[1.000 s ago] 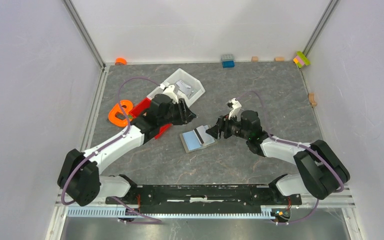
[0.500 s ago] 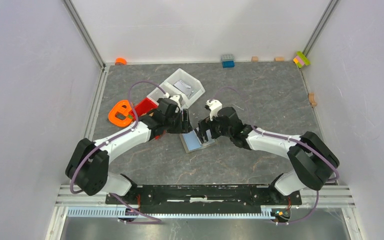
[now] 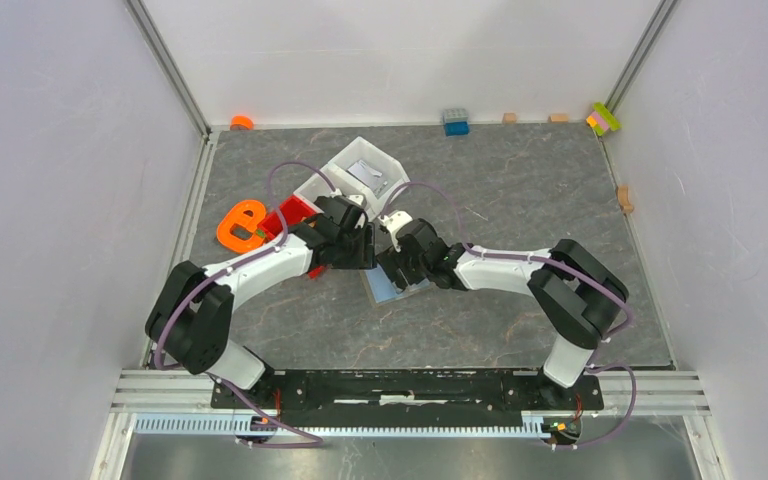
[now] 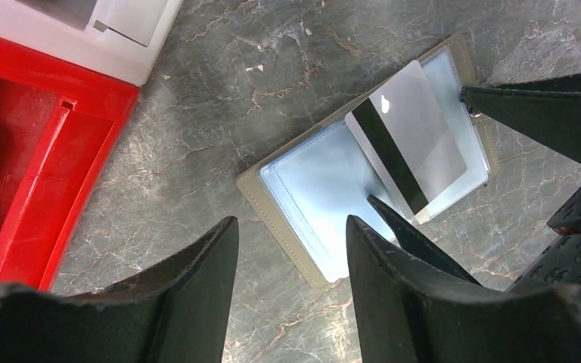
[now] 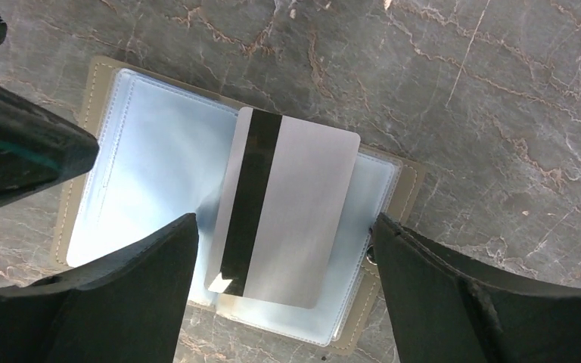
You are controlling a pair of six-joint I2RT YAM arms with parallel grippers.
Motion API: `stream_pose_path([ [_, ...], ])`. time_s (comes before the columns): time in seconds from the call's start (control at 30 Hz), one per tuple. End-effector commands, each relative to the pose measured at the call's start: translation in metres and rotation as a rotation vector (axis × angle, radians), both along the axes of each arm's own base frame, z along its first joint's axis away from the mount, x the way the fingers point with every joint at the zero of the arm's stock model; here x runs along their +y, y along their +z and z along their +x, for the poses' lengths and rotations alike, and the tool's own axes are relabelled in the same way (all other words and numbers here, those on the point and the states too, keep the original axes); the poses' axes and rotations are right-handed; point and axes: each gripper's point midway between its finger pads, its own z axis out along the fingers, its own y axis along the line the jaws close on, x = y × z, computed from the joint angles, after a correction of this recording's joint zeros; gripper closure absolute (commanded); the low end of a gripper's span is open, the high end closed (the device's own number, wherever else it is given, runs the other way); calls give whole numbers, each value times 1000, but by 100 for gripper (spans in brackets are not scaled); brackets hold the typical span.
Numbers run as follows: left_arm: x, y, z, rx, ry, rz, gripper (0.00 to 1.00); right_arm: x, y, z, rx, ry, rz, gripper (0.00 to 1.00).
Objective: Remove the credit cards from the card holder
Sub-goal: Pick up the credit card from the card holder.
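At the middle of the surface (image 3: pixel 520 200), closest to the arms' bases, the card holder (image 5: pixel 140 178) is laid open flat with its clear sleeves uppermost. A silver-grey credit card (image 5: pixel 302 212) with a black stripe lies skewed on top of one flap. It appears free of its pocket, though whether an edge is caught cannot be told. The right pincer (image 5: pixel 285 223) is held directly above this card, jaws spread wide to either side of it and gripping nothing. The left pincer (image 4: pixel 291 227) is poised over the edge of the other flap, jaws parted and likewise empty.

The step in hand is judged to be the lifting away of this loosened card. A low, flat approach is called for next, with the thin card caught by its edges. The holder should be pinned by the left pincer so that it is not dragged along. Whether further cards remain in the sleeves cannot be told. Beyond the holder, a red bin (image 4: pixel 38 151) and a white bin (image 3: pixel 365 170) are set.
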Motion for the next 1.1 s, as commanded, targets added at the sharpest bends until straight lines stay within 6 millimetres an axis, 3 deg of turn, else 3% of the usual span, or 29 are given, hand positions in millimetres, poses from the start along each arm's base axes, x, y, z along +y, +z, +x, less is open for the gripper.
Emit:
stream_pose_path([
  [0.0,-3,14,11,-51,-24,16,40,-7,-1,9,-19,-31,-67,13],
  [0.2,-6,6,11,-29,-35,22,41,-12,-13,9,2,-46,-110,17],
  [0.3,-7,6,11,-25,-39,19,41,-15,-14,10,3,-57,-122,24],
  [0.6,-13,8,8,-10,-64,-9,44,-6,0,4,-11,-24,-35,40],
  [0.87,-15,8,7,-5,-71,-18,45,-9,13,6,-33,-41,17,45],
  [1.07,-20,8,6,4,-93,-37,51,-2,28,1,-29,-20,154,57],
])
